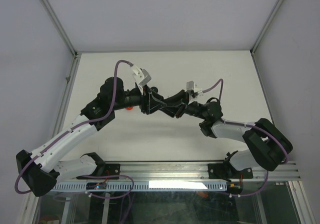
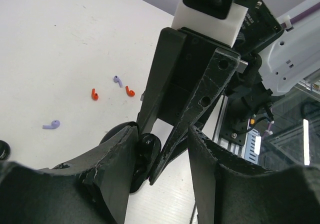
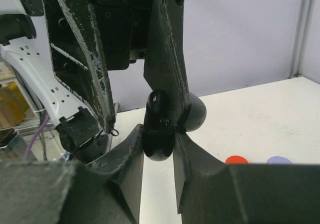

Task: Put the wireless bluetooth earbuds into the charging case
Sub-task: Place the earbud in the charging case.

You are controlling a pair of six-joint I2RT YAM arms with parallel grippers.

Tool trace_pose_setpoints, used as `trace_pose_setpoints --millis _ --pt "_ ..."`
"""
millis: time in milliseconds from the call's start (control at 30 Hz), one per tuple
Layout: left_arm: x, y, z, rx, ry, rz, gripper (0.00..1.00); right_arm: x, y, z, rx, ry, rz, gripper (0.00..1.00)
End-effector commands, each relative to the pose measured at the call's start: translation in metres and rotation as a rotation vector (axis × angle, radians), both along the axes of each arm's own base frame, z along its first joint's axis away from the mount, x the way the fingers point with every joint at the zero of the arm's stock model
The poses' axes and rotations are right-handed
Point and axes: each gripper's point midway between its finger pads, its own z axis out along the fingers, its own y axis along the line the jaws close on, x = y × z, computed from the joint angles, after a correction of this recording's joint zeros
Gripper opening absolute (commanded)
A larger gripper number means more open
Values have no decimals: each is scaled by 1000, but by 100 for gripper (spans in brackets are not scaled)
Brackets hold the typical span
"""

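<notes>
**A:** Where are the earbuds seen, and how are the jaws set?

**B:** Taken from the left, four are seen loose on the table point(image 2: 60, 34), all beyond the glossy black charging case point(image 2: 145, 151). They are the far lilac earbud point(image 2: 51, 125), the far red earbud point(image 2: 94, 94), the near lilac earbud point(image 2: 117, 81) and the near red earbud point(image 2: 130, 91). The left gripper point(image 2: 162, 131) is held partly open around the case, with one finger touching it and nothing clamped. The right gripper point(image 3: 159, 134) is closed narrowly on the case's edge. Whether a bud is already seated inside cannot be told.

**A:** How is a bud expected to handle?

**B:** It is judged very light, hard and smooth, so it is easily flicked away. It is best pinched across the bulb, with the stem left free for its socket.

**A:** Is any writing made out?

**B:** None can be read. A red round case point(image 3: 236, 159) and a lilac round case point(image 3: 279, 160) are seen right of the black case.
</notes>
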Motion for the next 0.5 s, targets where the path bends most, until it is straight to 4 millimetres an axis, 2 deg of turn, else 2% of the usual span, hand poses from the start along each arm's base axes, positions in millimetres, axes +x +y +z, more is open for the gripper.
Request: trace_pose_setpoints --millis 0,267,467 --pt "24 2 6 -4 -102 75 48 -53 0 46 92 -187 236 0" --pt "26 2 11 -20 -125 79 51 -51 3 42 87 -178 237 0" --pt "30 4 24 -49 -169 101 56 -51 5 38 77 -175 248 0"
